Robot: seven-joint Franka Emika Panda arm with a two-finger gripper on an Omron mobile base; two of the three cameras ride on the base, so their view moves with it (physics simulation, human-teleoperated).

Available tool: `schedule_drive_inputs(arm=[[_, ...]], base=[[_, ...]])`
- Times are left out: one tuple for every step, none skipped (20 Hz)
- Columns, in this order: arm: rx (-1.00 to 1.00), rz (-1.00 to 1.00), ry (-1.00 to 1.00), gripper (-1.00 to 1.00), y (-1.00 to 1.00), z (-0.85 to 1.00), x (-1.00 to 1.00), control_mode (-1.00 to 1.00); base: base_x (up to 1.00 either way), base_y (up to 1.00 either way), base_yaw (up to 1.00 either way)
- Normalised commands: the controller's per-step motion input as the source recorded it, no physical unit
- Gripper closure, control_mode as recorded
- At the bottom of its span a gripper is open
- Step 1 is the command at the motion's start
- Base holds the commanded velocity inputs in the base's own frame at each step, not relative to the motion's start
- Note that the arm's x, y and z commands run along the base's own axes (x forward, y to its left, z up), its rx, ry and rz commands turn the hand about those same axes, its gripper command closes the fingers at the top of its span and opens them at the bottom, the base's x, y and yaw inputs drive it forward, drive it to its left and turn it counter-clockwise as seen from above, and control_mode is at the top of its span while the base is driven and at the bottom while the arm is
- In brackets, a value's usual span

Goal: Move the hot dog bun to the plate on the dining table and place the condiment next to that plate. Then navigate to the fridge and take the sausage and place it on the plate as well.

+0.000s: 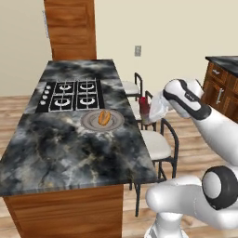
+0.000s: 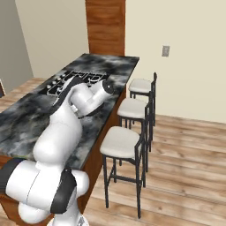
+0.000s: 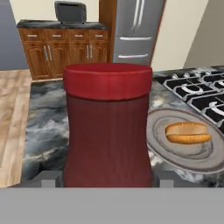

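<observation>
The hot dog bun lies on the pale round plate, which sits on the dining table just in front of the cooktop. My gripper is shut on the condiment, a dark reddish bottle with a red cap. It holds the bottle upright in the air off the table's right edge, above the stools and to the right of the plate. In the hand view the fridge stands far behind the bottle. The sausage is out of view.
A black gas cooktop is set into the table behind the plate. Three stools line the table's right side. A wooden wall counter with drawers stands beyond, with a toaster on it.
</observation>
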Motion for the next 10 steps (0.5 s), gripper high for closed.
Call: schedule_drive_inputs(arm=[[0.00,0.15,0.16,1.00,0.35,-0.35,0.64,-1.00],[0.00,0.19,0.14,1.00,0.25,-0.40,0.54,-1.00],[0.03,0.21,0.07,1.00,0.16,-0.46,0.34,-1.00],[0.04,0.18,0.06,1.00,0.17,-0.56,0.40,-1.00],[0.04,0.17,0.03,1.00,0.29,-0.62,0.40,-1.00],[0.03,0.15,0.02,1.00,0.36,-0.67,0.43,-1.00],[0.04,0.15,0.00,1.00,0.32,-0.68,0.38,-1.00],[0.05,0.16,0.00,1.00,0.27,-0.76,0.36,-1.00],[0.10,0.17,0.00,1.00,0.00,-0.69,0.15,-1.00],[0.07,0.15,-0.01,1.00,0.04,-0.76,0.19,-1.00]], base=[[0.00,0.00,0.00],[0.00,0.00,0.00],[0.00,0.00,0.00],[0.00,0.00,0.00],[0.00,0.00,0.00],[0.00,0.00,0.00],[0.00,0.00,0.00],[0.00,0.00,0.00],[0.00,0.00,0.00],[0.00,0.00,0.00]])
